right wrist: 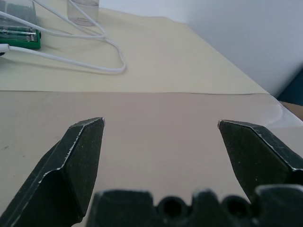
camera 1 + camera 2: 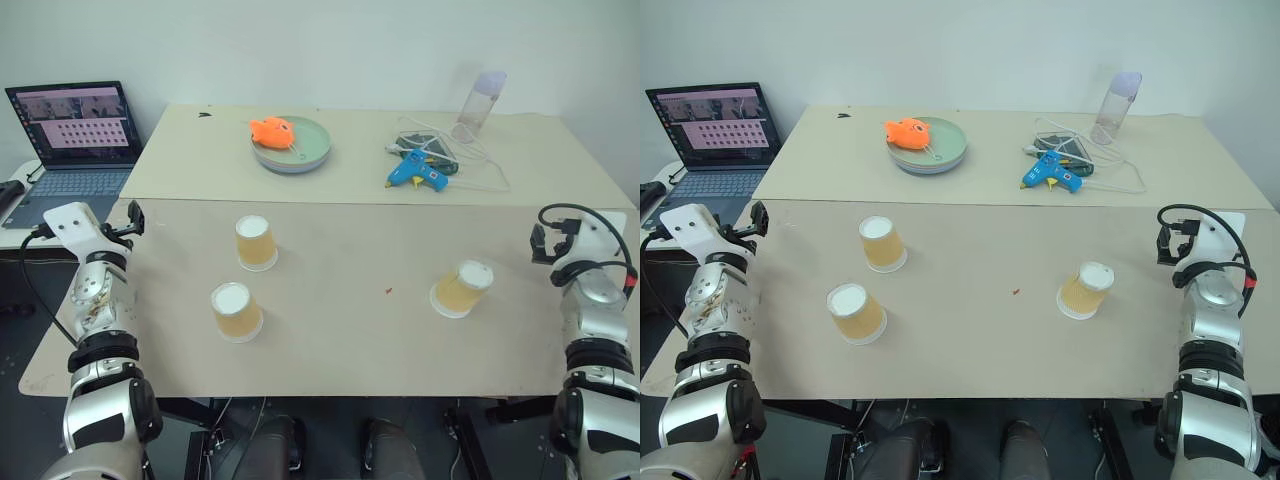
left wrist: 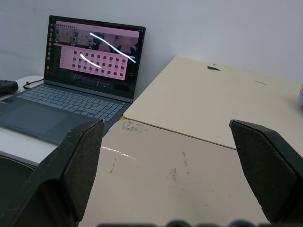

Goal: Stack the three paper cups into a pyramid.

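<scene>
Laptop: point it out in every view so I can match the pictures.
Left eye view: the laptop sits at the upper left, just off the table's left edge.
Right eye view: upper left again.
Left wrist view: upper left, screen open.
Right wrist view: this one faces the green box instead.
Shared landmark: the seam between the two tabletop boards.
</scene>
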